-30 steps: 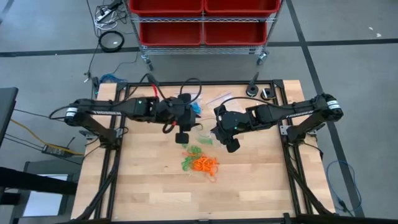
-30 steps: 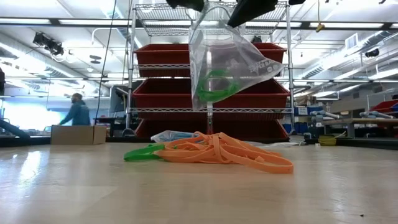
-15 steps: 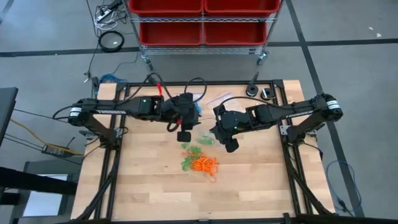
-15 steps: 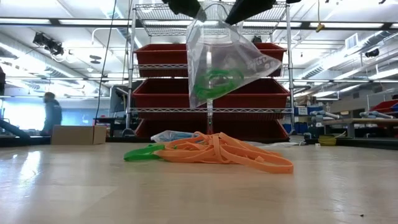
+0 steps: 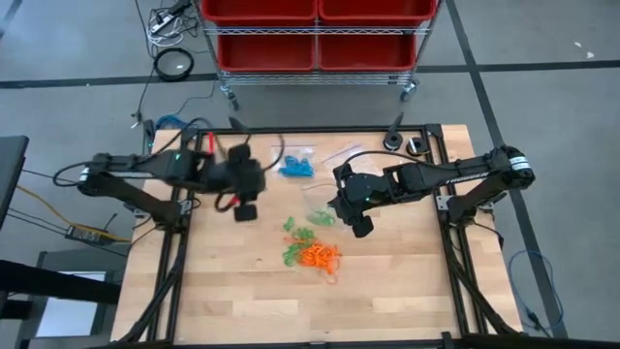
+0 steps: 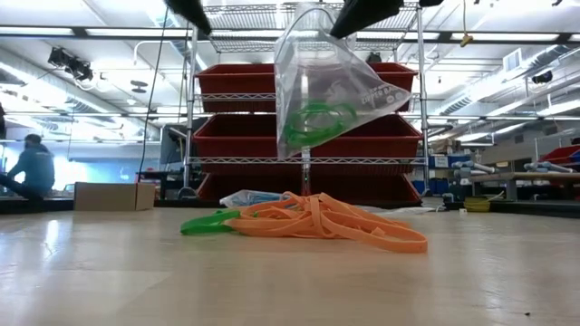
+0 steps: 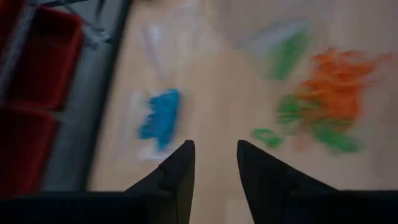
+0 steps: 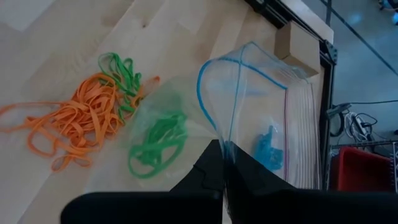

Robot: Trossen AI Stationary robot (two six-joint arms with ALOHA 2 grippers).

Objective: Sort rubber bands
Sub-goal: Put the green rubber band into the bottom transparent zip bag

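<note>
A clear zip bag [image 6: 331, 86] with green rubber bands [image 6: 317, 122] inside hangs over the table's middle. My right gripper [image 5: 353, 219] is shut on its top. Under it, a loose pile of orange and green rubber bands [image 5: 312, 253] lies on the wood. Blue rubber bands [image 5: 296, 167] lie in a second clear bag flat on the table, farther back. My left gripper [image 5: 245, 208] stands open and empty to the left of the pile, above the table; its fingers [image 7: 180, 174] have only bare wood between them. My right gripper pinches the bag's top rim [image 8: 219, 135], by the blue zip line, between its two shut fingers. The fingers slant down from the table's right side. The bag hangs below them with its mouth gaping upward, clear of the table and of the pile [image 6: 317, 222].
A small tan cardboard box [image 8: 297, 40] sits at the table's far left corner. A wire rack with red bins [image 5: 315, 34] stands beyond the far edge. Bare wood lies in front of the pile toward the near edge. A person [image 6: 34, 167] shows far off in the room.
My left gripper has drawn away from the hanging bag's mouth toward the table's left edge, its fingers as far apart as before. The bag stays hanging from my right gripper. The blue bands' bag now shows uncovered in the high view.
</note>
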